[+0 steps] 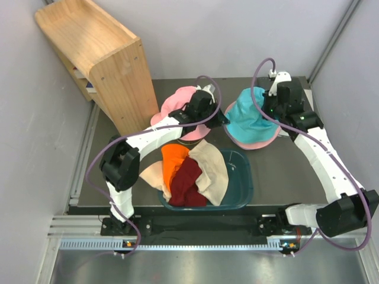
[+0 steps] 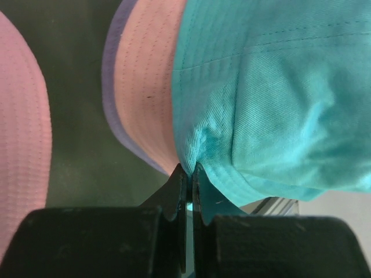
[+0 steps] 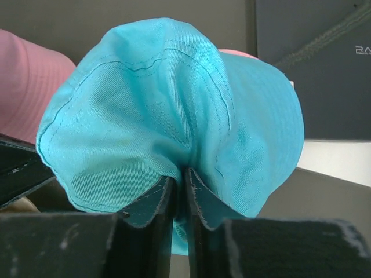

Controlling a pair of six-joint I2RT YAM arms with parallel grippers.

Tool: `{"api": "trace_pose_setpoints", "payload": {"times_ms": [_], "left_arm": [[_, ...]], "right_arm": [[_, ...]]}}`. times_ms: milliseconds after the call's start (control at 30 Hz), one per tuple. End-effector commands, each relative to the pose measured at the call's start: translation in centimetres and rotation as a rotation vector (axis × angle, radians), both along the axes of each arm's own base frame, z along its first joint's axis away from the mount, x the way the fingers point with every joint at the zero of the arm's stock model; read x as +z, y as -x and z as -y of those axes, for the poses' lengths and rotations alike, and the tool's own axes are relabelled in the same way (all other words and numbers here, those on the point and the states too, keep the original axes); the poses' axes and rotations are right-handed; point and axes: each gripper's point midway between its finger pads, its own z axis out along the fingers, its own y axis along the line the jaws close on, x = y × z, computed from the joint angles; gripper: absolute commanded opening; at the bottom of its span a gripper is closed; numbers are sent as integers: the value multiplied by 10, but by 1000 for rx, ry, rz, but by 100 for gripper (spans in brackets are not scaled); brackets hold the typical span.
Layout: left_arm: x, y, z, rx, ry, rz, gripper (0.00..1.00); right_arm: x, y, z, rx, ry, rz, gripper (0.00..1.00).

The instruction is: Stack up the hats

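The dark matte surface (image 1: 278, 171) carries everything. A pale, smooth-grained wooden shelf unit (image 1: 95, 56) stands well to the left of the left jaws.

A dark teal rectangular plastic tub (image 1: 243, 189) lies behind both jaws, toward the arm bases. It holds limp, crumpled fabric: a beige hat (image 1: 214, 168), an orange hat (image 1: 173, 161) and a maroon hat (image 1: 187, 183). A cream hat (image 1: 152, 173) lies at its left rim.

A pink hat (image 1: 177, 100), ribbed with stitching rows, lies just left of the left jaws, partly covered by that arm.

The teal hat (image 1: 251, 118), soft twill with stitched seams, spans between the two jaws. It rests on a pink brim (image 2: 145, 87) and a lavender brim (image 2: 110, 69).

The left jaws are clenched on the teal hat's brim edge, which puckers there. The right jaws are clenched on a fold of its opposite side, and the crown bulges ahead of them.
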Motion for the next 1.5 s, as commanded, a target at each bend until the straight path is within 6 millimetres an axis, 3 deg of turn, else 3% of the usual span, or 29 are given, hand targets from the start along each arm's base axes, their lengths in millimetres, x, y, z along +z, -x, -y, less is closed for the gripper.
{"api": "trace_pose_setpoints", "payload": {"times_ms": [0,67,100,167,233,267,300,333,367,433,467,700,1000,1200,1467], "left_arm": [[0,-10,-5,-19,-88,45,0],[-4,-16,-4,-33,-116,53,0],[6,-20,-3,-36,-115,68,0],[5,-28,-3,-42,-129,81,0],[16,-36,-2,-48,-129,120,0],[16,-39,-3,-44,-135,132,0],[21,-42,-2,-44,-135,146,0],[19,-45,-7,-39,-153,148,0],[15,-49,-8,-31,-168,146,0],[18,-56,-10,-30,-176,161,0],[14,-57,-9,-34,-185,159,0],[9,-62,-12,-54,-234,181,0],[12,-68,-11,-66,-224,186,0],[8,-69,-12,-68,-217,170,0],[11,-70,-7,-82,-199,181,0]], "right_arm": [[21,7,1,10,-65,35,22],[42,8,3,17,-115,74,44],[50,7,15,3,-144,92,48],[64,5,20,27,-211,121,59],[69,0,46,-17,-262,142,64],[71,-1,43,30,-306,150,69],[71,-2,56,12,-335,160,71],[72,-2,57,15,-386,165,74],[63,-1,54,51,-438,146,76],[59,-7,66,33,-500,164,79],[46,-7,66,36,-526,137,81],[-6,-21,67,30,-691,48,81],[-37,-28,79,0,-750,-3,80],[-61,-21,81,-7,-785,-30,83],[-58,-20,69,67,-859,-5,77]]}}
